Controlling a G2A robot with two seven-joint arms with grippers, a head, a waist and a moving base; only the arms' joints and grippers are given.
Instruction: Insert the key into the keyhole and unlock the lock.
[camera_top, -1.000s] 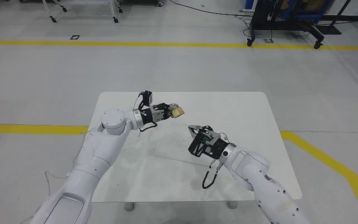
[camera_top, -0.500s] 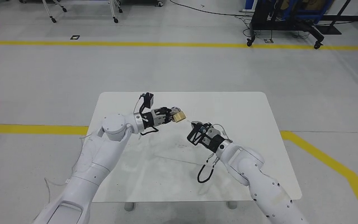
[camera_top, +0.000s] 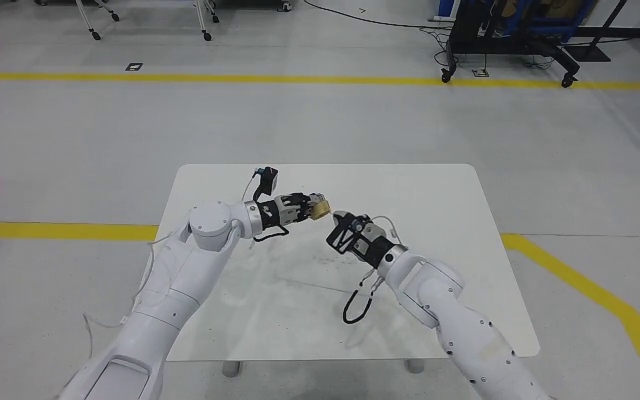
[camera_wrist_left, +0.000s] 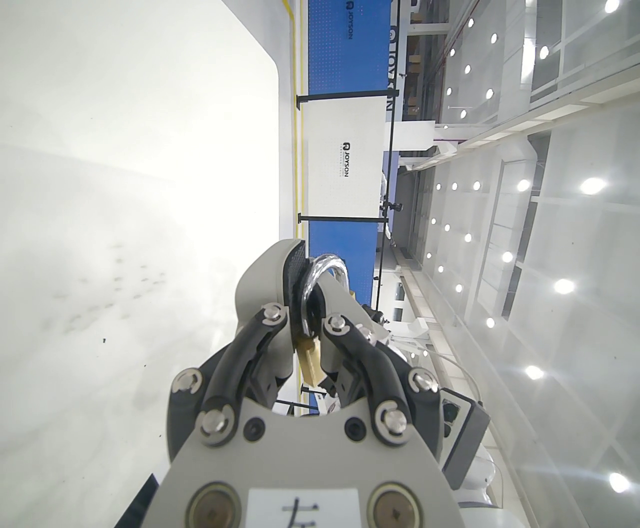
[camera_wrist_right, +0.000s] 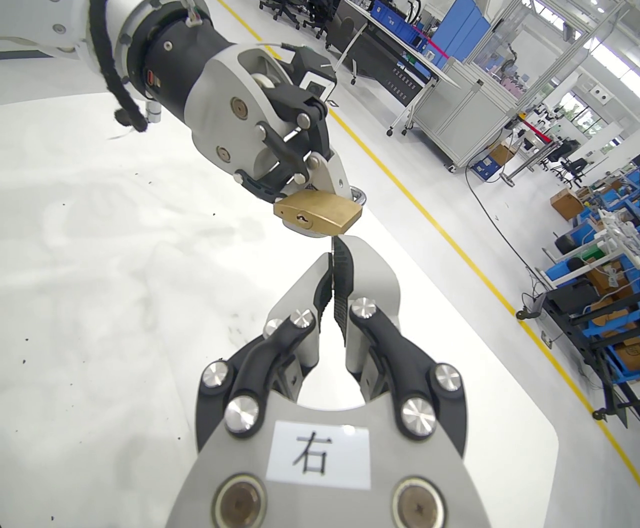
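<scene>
Light: bright, from ceiling lamps (camera_wrist_left: 564, 286).
Glare: table (camera_wrist_left: 125, 125) washed white, left wrist view.
Edges: wrist views bowed.

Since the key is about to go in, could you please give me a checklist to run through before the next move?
1. The left pincer clamps the padlock by its shackle: ok.
2. The keyhole faces the right pincer: ok.
3. The right pincer is shut on the key, blade tip showing: ok.
4. Key tip lined up with the keyhole: not ok; it sits off to one side, by the padlock's edge.
5. Blade turned to match the slot: cannot tell.
</scene>
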